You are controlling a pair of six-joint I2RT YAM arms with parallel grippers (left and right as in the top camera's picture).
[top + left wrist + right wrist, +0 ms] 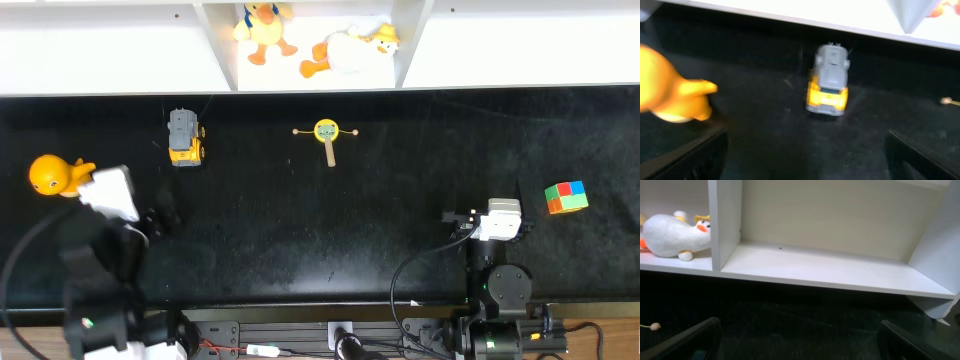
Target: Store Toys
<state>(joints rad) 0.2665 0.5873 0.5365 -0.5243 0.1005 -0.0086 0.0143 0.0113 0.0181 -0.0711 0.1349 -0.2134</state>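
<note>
Grey-and-yellow toy truck (827, 82) and orange duck (670, 95), apart, on black tabletop (765, 140) ahead of the spread pincer (805, 155)

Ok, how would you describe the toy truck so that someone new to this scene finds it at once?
Find the white shelf unit along the far edge of the black table. On the table just in front of its left compartment sits the toy truck, between the orange duck and the stick rattle. It is the only vehicle: yellow body, grey top.

The top view looks straight down on the black table (400, 230). Both low wrist views face the white shelf (830, 270) at its far edge.
</note>
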